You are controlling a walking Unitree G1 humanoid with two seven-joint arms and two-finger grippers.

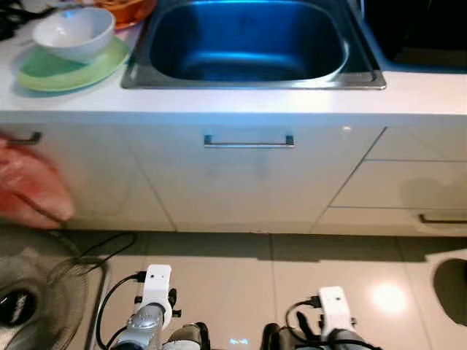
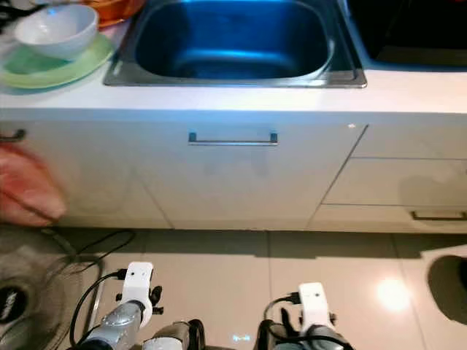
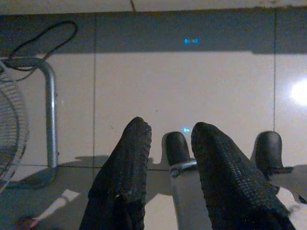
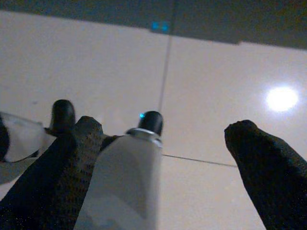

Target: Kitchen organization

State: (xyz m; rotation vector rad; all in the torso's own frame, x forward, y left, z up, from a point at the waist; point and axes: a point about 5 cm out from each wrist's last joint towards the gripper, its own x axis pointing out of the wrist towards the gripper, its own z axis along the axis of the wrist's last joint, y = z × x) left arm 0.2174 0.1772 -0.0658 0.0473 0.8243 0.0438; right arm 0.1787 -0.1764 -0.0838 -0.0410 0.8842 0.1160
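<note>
A white bowl (image 1: 73, 30) sits on a pale green plate (image 1: 69, 73) on the white counter, left of a steel sink (image 1: 252, 82) whose basin holds nothing. Part of an orange dish (image 1: 128, 11) lies behind the bowl. Both silver arms hang low over the floor tiles, the left arm (image 1: 149, 306) and the right arm (image 1: 336, 313), well below the counter. My left gripper (image 3: 171, 128) is open by a narrow gap and holds nothing. My right gripper (image 4: 165, 127) is open wide and holds nothing.
White cabinet doors with a bar handle (image 1: 248, 141) face me, with drawers (image 1: 408, 182) to the right. A blurred pinkish-red thing (image 1: 29, 189) hangs at the left edge. A floor fan (image 1: 33, 299) and a black cable (image 1: 102, 244) lie at the lower left.
</note>
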